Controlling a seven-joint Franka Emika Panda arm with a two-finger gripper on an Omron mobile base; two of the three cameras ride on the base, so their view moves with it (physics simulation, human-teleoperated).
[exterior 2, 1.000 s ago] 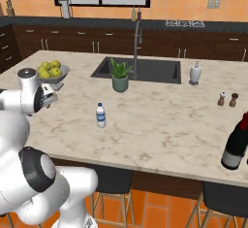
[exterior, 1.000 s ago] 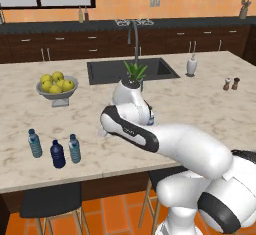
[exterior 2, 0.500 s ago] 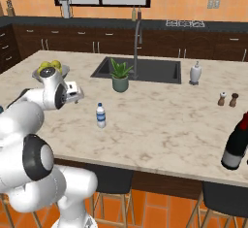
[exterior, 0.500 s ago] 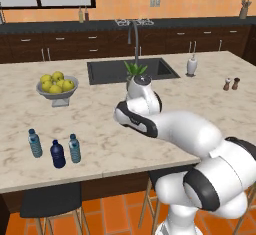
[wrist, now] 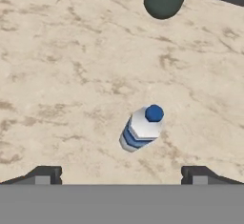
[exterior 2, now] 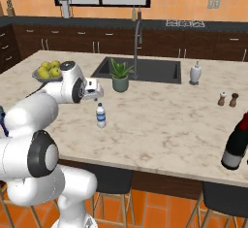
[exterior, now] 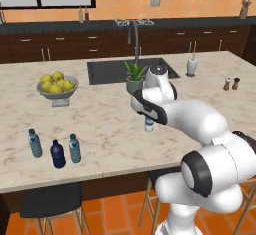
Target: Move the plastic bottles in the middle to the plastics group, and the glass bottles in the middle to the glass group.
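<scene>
The gripper (exterior 2: 96,94) is hovering above the clear white-labelled bottle (exterior 2: 100,115), jaws standing wide apart (nothing between them); the bottle is standing upright mid-desk (exterior 2: 164,120), near the potted plant (exterior 2: 119,75).

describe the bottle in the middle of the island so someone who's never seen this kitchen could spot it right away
Find the marble island counter with the sink set into it, then the small potted plant at the sink's near corner. Just in front of the plant, a small water bottle stands upright and alone, clear with a blue cap and a blue-and-white label, unlike the tall dark wine bottle at the far end.
</scene>
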